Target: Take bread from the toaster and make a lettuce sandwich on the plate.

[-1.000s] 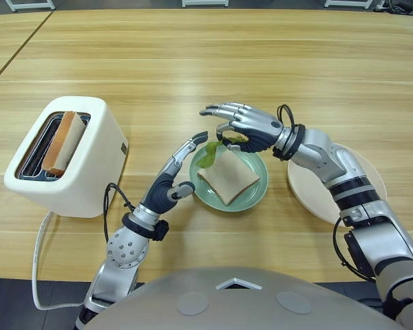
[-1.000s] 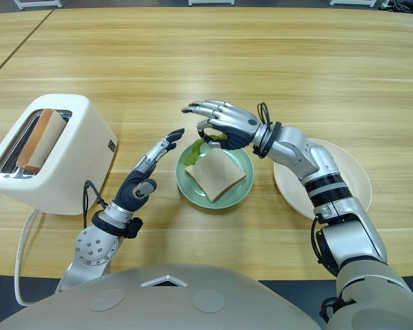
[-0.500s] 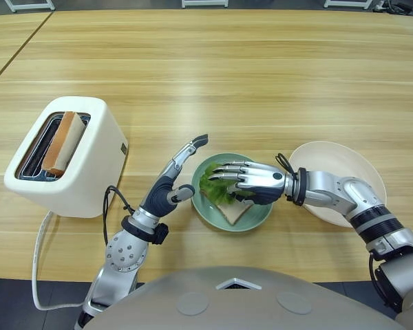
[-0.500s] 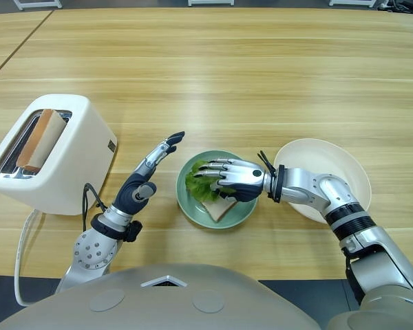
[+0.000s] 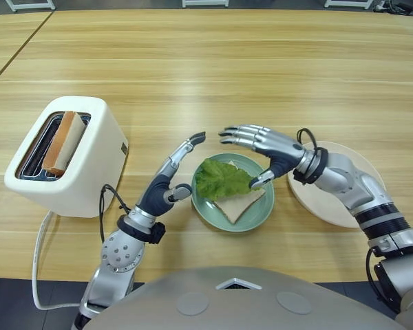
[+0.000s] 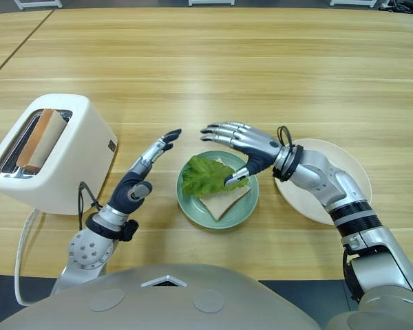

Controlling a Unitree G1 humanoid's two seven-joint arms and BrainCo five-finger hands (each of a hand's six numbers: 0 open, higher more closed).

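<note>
Right hand [image 5: 265, 146]: open, fingers spread, holding nothing.
Lettuce [image 5: 222, 179]: just below and left of right hand, flat on the bread slice [image 5: 242, 204] on the green plate [image 5: 224, 225].
Left hand [image 5: 166, 184]: open, flat, empty; plate just to its right.
Toaster bread [image 5: 63, 141]: upright in the toaster [image 5: 89, 172] slot, well to the left of left hand.
Handling: probably light, dry, stiff but crumbly; best pinched gently at the exposed top edge, drawn straight up.

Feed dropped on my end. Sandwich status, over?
Left hand open, beside green plate. Right hand open, over plate. Lettuce lies on bread slice on plate; second slice in toaster. Nothing in the way.
</note>
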